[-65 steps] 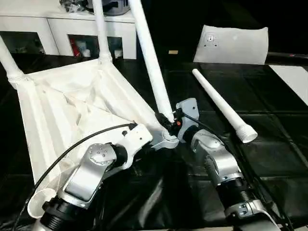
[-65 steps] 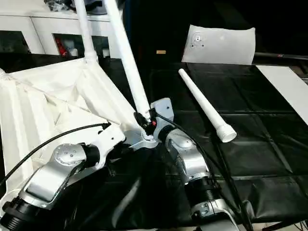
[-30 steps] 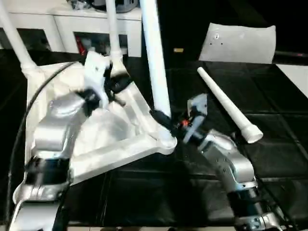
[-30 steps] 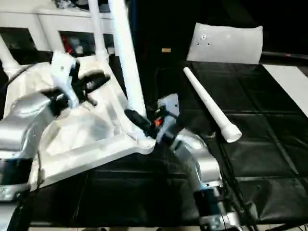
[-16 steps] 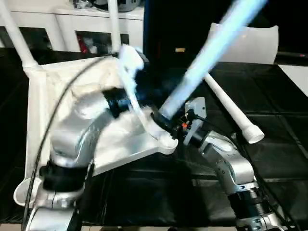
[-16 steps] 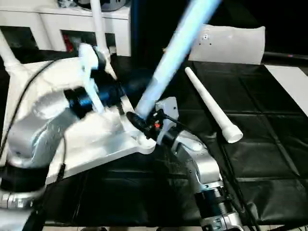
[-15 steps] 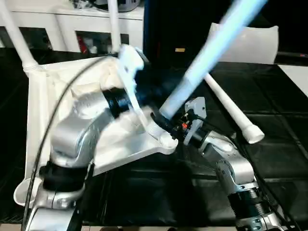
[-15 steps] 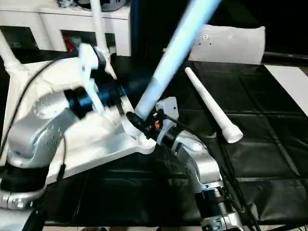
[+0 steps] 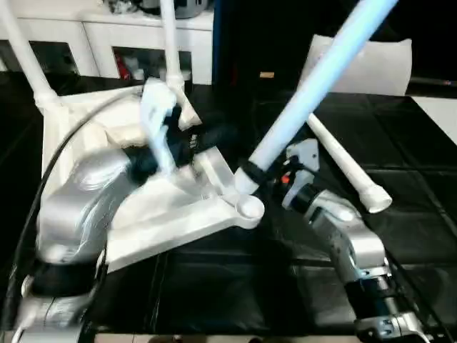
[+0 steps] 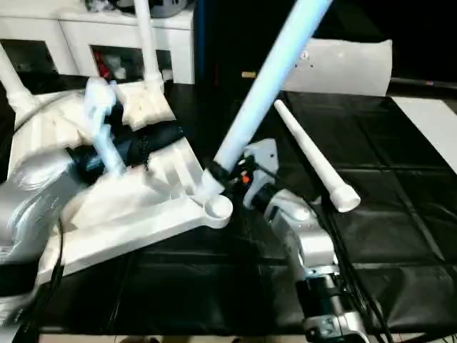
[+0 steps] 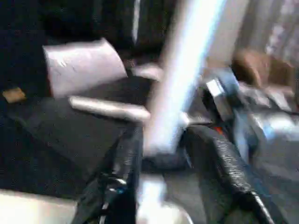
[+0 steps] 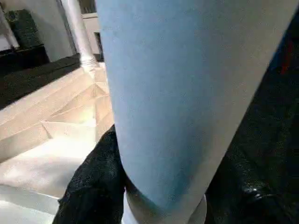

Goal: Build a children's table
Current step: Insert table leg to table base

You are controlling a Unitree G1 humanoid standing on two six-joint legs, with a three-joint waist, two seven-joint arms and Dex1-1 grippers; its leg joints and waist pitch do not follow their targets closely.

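Head-camera left eye view: the white table top (image 9: pixel 143 207) lies upside down on the black-covered bench (image 9: pixel 400 243), ribbed underside up, with two legs standing upright in its far corner sockets (image 9: pixel 37 78) (image 9: pixel 170 50). A third leg (image 9: pixel 314 86) leans steeply over to the robot's right above the near corner socket (image 9: pixel 248 207); its thick lower end sits just beside that socket, and whether it is seated in it I cannot tell. The right pincer (image 9: pixel 251 173) is clamped around that lower end; in the right wrist view both black fingers (image 12: pixel 93 186) press against the leg on either side. The fourth leg (image 9: pixel 343 161) lies loose on the bench to the right, well apart from the top, its thick end nearest the robot.

The left pincer (image 9: pixel 207 139) hovers over the underside of the top, blurred, pointing toward the leaning leg. In the left wrist view its two fingers (image 11: pixel 219 163) stand apart with the leg between them, and neither finger clearly touches it. Behind the bench stands a white cabinet (image 9: pixel 93 43), and a pale cushion-like object (image 9: pixel 364 64) rests at the back.
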